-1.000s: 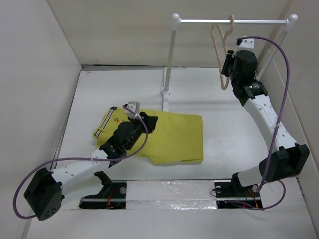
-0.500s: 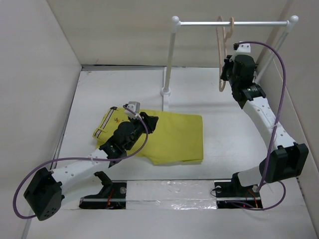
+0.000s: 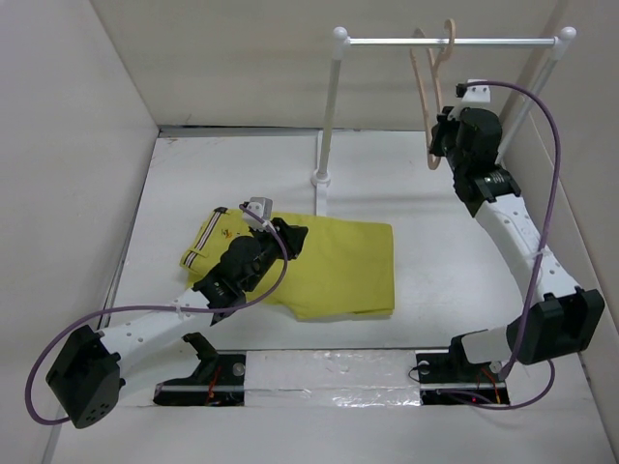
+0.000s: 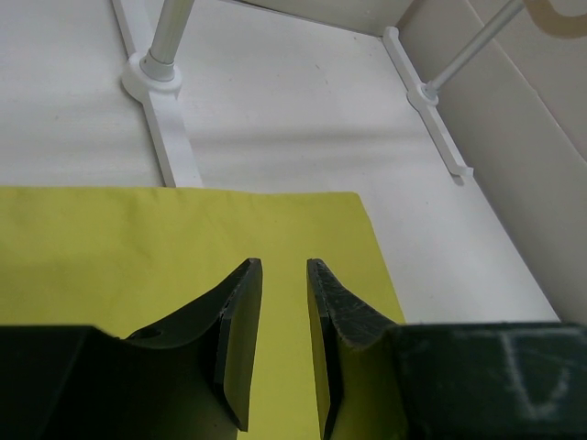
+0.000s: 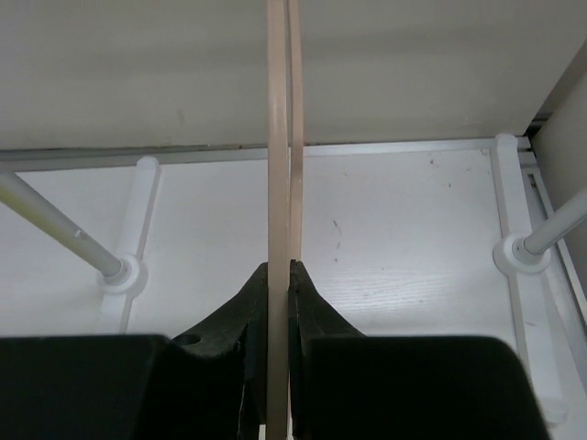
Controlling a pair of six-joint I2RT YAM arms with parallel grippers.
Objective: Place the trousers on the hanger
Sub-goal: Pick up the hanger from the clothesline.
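At the far right of the table (image 3: 435, 261), up by the white rail stand (image 3: 450, 42), my right gripper (image 3: 437, 145) has its two fingers pinched flat against the lower part of the hanger (image 3: 426, 97). My wrist view shows the pale wooden bar (image 5: 278, 137) running straight up from between the pads with no gap on either side, so I count that as a firm hold. The hanger's hook is over the rail, so it has not been lifted off. Well apart from it, on the near left of the table, the trousers (image 3: 338, 261) lie flat and folded, with the striped waistband turned toward the left wall and the plain yellow-green edge toward the middle. My left gripper (image 3: 293, 232) hangs over them with its jaws a narrow way apart and nothing between them. Through that slot I see only the cloth (image 4: 138, 247) below, and I cannot tell whether the fingertips touch it. By my reckoning the task is barely begun: one hand has taken hold of the hanger, and that is all that is done. What is left is nearly everything. I have to unhook the hanger and bring it down toward the cloth, get a grip on the trousers, feed or drape them over the hanger's lower bar, and see that they sit there without sliding off.
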